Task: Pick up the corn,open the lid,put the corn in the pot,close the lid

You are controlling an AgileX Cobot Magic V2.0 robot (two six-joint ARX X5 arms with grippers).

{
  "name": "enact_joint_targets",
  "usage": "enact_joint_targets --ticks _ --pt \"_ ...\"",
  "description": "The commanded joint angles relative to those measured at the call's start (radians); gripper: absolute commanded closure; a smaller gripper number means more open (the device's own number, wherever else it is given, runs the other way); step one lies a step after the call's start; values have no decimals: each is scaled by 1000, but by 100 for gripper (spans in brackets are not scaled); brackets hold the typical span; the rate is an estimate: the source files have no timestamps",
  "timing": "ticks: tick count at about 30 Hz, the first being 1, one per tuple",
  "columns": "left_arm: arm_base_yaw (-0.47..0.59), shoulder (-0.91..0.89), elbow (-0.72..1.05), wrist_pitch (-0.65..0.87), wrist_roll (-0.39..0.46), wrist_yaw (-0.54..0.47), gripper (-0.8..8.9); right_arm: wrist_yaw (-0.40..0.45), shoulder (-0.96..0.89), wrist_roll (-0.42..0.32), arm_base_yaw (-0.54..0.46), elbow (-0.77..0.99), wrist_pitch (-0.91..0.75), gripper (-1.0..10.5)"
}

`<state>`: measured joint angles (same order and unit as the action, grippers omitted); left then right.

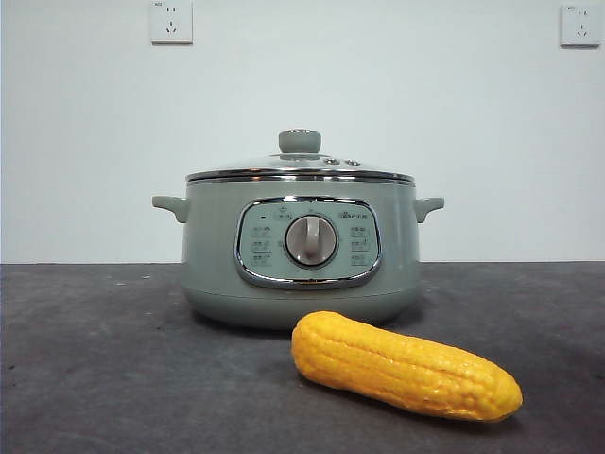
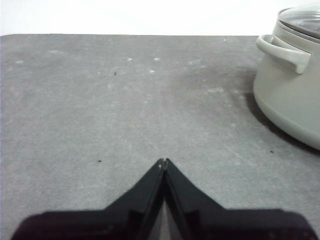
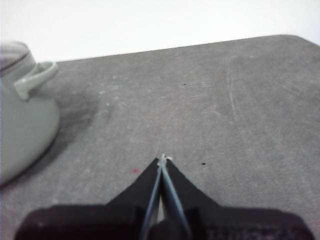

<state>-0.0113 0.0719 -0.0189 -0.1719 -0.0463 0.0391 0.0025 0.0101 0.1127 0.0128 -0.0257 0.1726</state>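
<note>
Dark grey table (image 1: 95,378) surface runs across the scene beneath a plain white wall carrying two wall sockets (image 1: 171,21).

Left side: the left gripper (image 2: 163,161) hovers low over bare table, its fingers pressed together and holding nothing. The pot shows only at the edge of its wrist view, well apart from the tips.

Centre: the pot (image 1: 301,251) stands upright on the table, control panel and silver dial (image 1: 311,240) facing the front camera. The lid (image 1: 300,166) sits seated on the pot rim, knob uppermost.

Right of centre: the corn (image 1: 405,366) lies flat on the table just in front of the pot, not touching it as far as can be judged, with the tapered end pointing right and toward the camera.

Right side: the right gripper (image 3: 163,159) also hovers over bare table, fingers together and empty, the pot handle at the far edge of its view.

Step in hand: none of the four steps has begun; picking up the corn comes first. The next move calls for one gripper to part its fingers, travel to the corn, and close across the cob's middle. The glossy, rounded cob may roll or slip under an off-centre grip.
</note>
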Motion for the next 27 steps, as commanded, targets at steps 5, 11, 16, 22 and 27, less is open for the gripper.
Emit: enact_joint_targets --ticks 5,11,16,22,27 --pt "1 28 -68 0 -14 101 818 42 8 98 -1 -105 15 955" --pt "1 140 -182 -6 -54 137 819 54 93 101 -1 -253 92 955" --pt "1 283 -338 -108 -58 158 819 53 207 101 -1 -421 235 955" --pt "1 446 -537 -268 -60 254 818 39 329 105 -1 -623 430 948" --pt "1 551 -663 -363 -59 443 818 -14 391 131 -1 -738 582 948"
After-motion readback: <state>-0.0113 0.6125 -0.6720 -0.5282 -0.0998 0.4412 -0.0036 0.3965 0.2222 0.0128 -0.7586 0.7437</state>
